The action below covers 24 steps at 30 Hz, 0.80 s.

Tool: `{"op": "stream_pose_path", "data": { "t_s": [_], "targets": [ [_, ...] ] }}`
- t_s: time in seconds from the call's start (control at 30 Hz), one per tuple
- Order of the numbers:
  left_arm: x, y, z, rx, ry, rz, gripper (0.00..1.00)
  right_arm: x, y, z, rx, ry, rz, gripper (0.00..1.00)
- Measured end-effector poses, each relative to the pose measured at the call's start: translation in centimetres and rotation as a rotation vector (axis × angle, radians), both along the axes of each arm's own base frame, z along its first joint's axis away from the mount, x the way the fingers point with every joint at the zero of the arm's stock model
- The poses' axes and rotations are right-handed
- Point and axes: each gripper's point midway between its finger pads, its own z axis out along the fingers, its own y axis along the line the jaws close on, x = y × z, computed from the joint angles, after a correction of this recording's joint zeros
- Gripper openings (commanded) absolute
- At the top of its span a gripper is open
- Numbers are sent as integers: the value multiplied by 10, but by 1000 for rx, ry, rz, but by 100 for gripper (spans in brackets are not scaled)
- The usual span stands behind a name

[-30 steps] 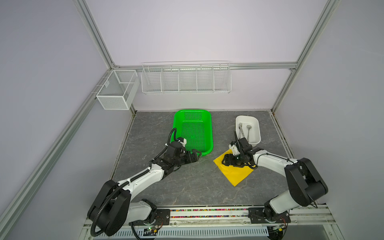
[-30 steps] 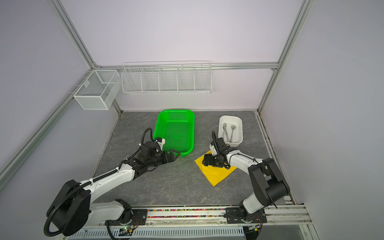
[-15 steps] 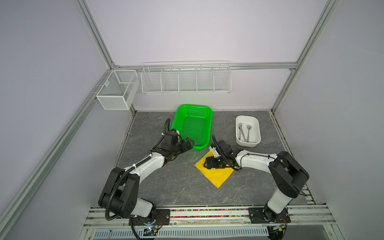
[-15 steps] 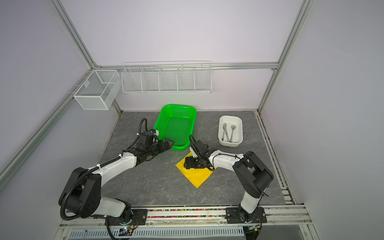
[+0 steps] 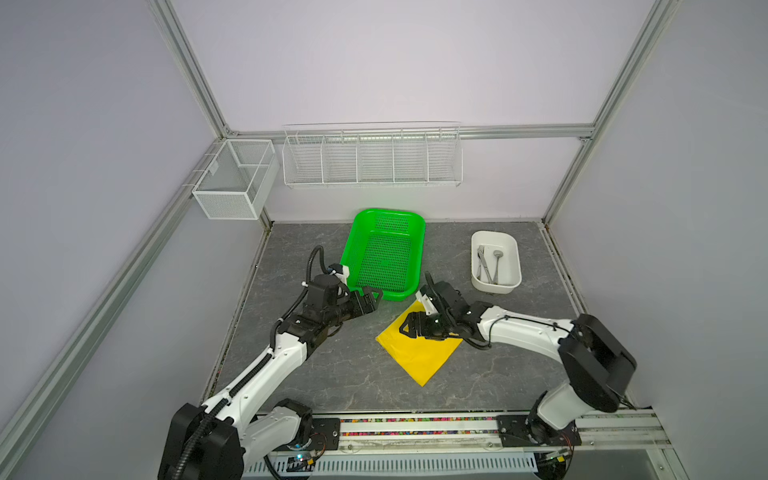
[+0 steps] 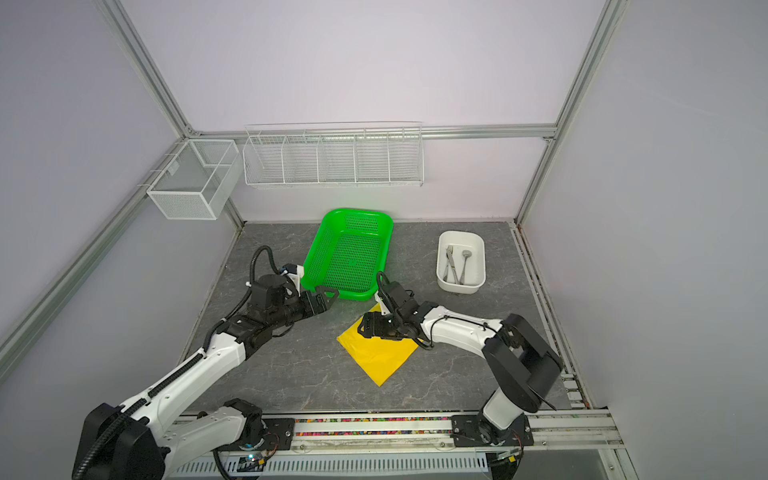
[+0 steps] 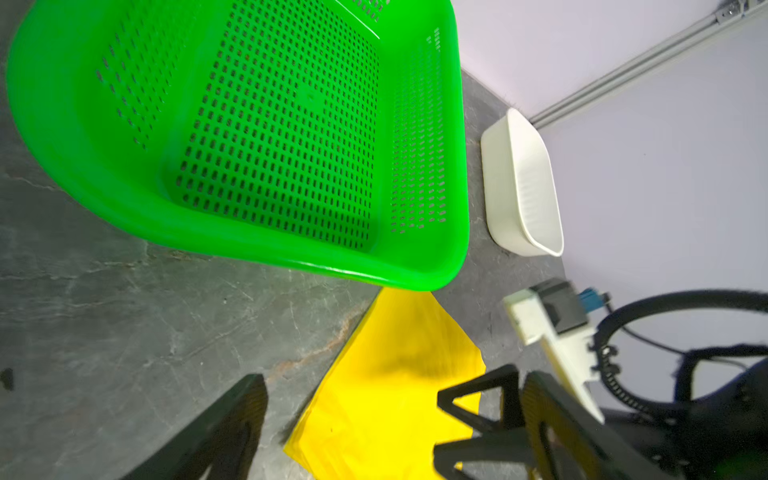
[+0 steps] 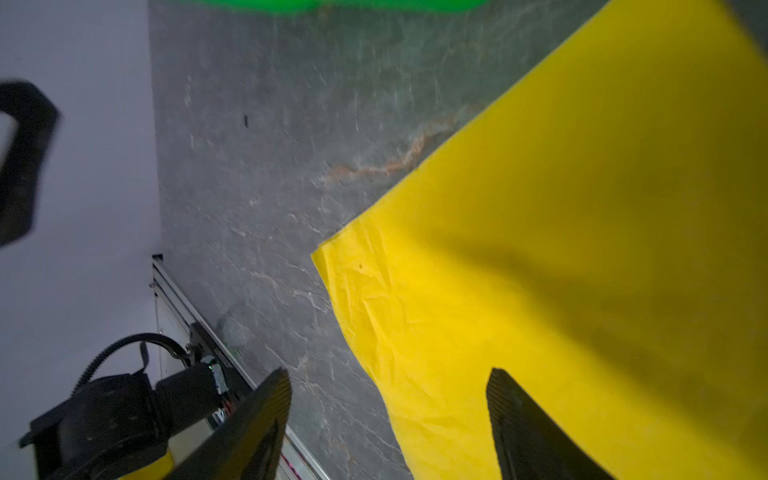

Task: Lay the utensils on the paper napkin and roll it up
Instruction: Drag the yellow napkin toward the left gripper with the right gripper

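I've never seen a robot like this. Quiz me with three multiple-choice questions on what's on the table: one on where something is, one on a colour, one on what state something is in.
1. Where are the utensils?
A. on the paper napkin
B. in the white tub
C. in the perforated basket

2. What colour is the paper napkin?
A. white
B. yellow
C. blue

3. How does the right gripper stand over the paper napkin?
A. shut on a fork
B. shut on the napkin's corner
C. open, jaws apart

Answers:
1 B: they lie together in the tub, while napkin and basket hold nothing.
2 B: it is bright yellow in every view.
3 C: the right wrist view shows its jaws wide apart.
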Motion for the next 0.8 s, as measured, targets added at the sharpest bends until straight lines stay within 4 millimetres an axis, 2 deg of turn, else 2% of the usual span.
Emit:
{"op": "stream_pose_path", "data": {
  "t_s": [0.1, 0.2, 0.3, 0.37, 0.53, 0.63, 0.8],
  "targets": [
    [-11, -9, -5, 2, 17, -54, 92, 10, -27, 7, 3, -13, -70, 70],
    [-32, -29, -16, 2, 44, -143, 88, 14, -48, -11, -40, 28, -117, 70],
    [-50, -49, -32, -11, 90, -218, 86, 4, -58, -27, -79, 74, -124, 70],
    [-57, -57, -45, -29, 130, -241, 86, 0, -60, -33, -83, 95, -124, 70],
    [-59, -68, -66, -69, 206, -255, 82, -3, -55, -48, -89, 137, -123, 69],
    [-59, -71, -70, -78, 227, -261, 82, -7, -50, -57, -97, 158, -115, 69],
    [-59, -70, -71, -74, 229, -251, 81, -5, -36, -56, -57, 149, -116, 69]
  ]
}}
